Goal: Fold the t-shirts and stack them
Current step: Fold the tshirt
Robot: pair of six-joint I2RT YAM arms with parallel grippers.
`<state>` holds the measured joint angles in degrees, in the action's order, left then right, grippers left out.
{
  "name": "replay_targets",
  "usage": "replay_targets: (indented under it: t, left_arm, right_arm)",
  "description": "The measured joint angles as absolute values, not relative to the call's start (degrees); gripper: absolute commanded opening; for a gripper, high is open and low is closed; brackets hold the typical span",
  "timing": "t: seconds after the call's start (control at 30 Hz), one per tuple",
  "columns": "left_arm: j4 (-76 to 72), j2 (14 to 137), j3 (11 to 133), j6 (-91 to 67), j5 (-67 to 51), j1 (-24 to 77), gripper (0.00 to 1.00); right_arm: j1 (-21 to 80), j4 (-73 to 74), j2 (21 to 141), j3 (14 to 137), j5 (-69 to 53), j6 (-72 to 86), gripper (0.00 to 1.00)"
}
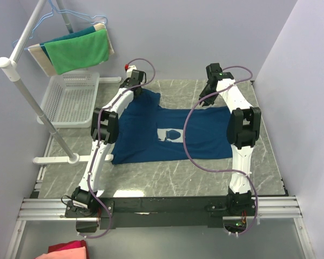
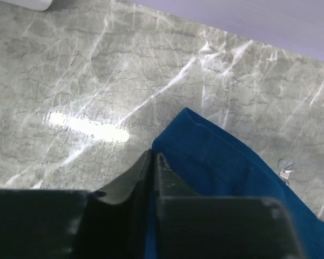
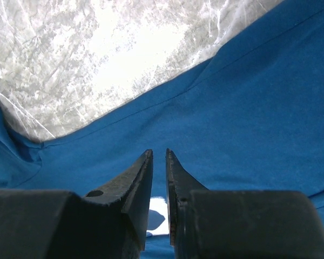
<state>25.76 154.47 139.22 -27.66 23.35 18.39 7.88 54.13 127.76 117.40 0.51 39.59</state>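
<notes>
Top view: I see the navy t-shirt [image 1: 140, 140] lying flat, print up, on the marble table [image 1: 167, 175]. The left pincer [image 1: 134, 81] sits at its far-left corner and the right pincer [image 1: 208, 98] over the middle of its far edge.

Left wrist: left pincer [image 2: 153, 155] clenched, with blue fabric in the slit and spreading to its right.

Right wrist: right pincer [image 3: 159, 154] nearly closed, shirt beneath it. I cannot tell whether it pinches cloth.

Risk, as I judge it: if only one side holds, a lift drags the shirt askew and bunches the fold.

Pale print [image 1: 170, 135]: I can read no writing.
</notes>
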Motion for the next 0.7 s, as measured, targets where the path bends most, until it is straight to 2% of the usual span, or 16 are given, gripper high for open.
replay_targets:
  t: [0.03, 0.23, 0.47, 0.7]
  left_arm:
    - [25.74, 154.47, 139.22, -27.59, 23.14, 18.37, 0.01]
    - [25.50, 154.45, 139.09, -27.05, 22.63, 18.37, 0.01]
    - [25.52, 153.38, 137.80, -26.13, 22.41, 18.35, 0.01]
    - [26.26, 147.81, 132.92, -25.71, 21.85, 18.35, 0.01]
  right_arm:
    - [7.86, 54.13, 127.76, 117.38, 0.51, 39.59, 0.22]
    - [7.84, 54.08, 127.76, 116.29, 0.84, 40.05, 0.23]
    - [6.61, 55.44, 127.76, 116.14, 3.44, 40.69, 0.33]
    - [1.56, 56.69, 127.76, 116.73, 6.70, 40.86, 0.34]
